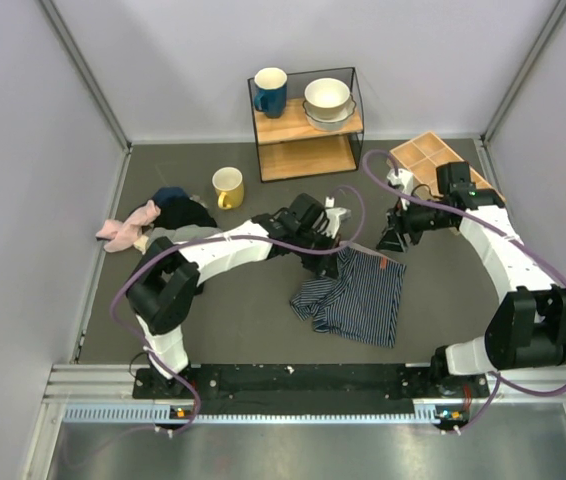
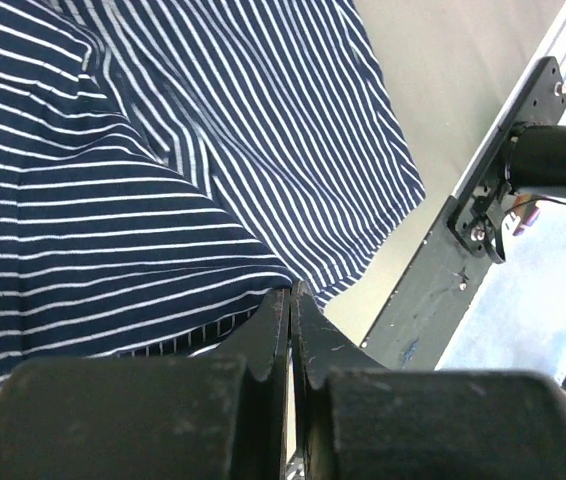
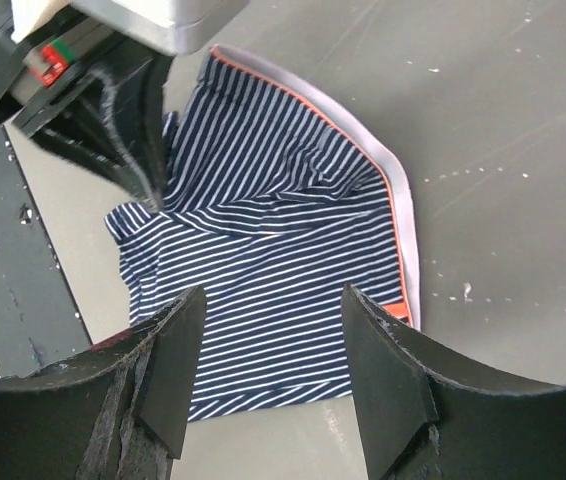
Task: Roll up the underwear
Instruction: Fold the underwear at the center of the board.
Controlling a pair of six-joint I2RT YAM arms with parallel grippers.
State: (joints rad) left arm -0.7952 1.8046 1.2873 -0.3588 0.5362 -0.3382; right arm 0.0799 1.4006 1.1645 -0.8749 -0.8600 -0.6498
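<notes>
Striped underwear [image 1: 358, 295] lies rumpled on the grey desk [image 1: 253, 320], pale walls [image 1: 23, 180] around.
The left claw [image 2: 290, 292] is clamped tight on its edge; the right claw [image 3: 271, 300] hangs spread wide above, holding nothing.

The left arm [image 1: 225, 252] and right arm [image 1: 508, 262] wear white shells over their links, with bulky black housings at the joints. A purple cable [image 1: 115, 298] loops loosely beside each one. The left end effector [image 2: 290, 292] has matte black, scuffed fingers, and behind them sits a white housing with a small red-and-green mark. The right end effector [image 3: 273, 300] has black wedge-shaped fingers with worn edges.
</notes>
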